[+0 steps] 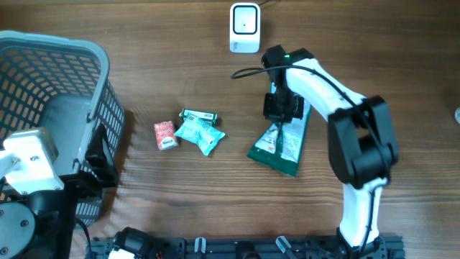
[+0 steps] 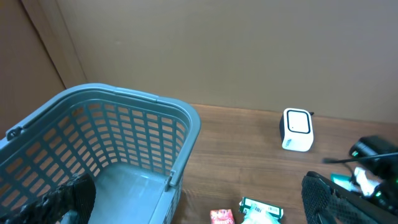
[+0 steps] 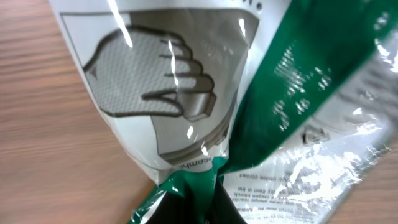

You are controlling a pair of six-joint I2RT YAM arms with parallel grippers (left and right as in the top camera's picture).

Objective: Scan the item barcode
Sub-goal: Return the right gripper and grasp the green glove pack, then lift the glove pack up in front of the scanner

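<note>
- Green-and-white glossy plastic packet (image 1: 282, 146) lay flat on brown wooden table (image 1: 374, 50), right of centre, below small white box-shaped scanner (image 1: 244, 27).
- Right pincer (image 1: 282, 108) sat over packet's middle, jaws narrow, pinching bunched film. Part of packet stretched from pincer toward table's near edge.
- Left pincer (image 2: 199, 205) stood wide, holding nothing, beside blue-grey plastic mesh basket (image 1: 72, 57), well apart from packet.
- Red sachet (image 1: 165, 135) and teal wrapper (image 1: 200, 134) lay between basket and packet.
</note>
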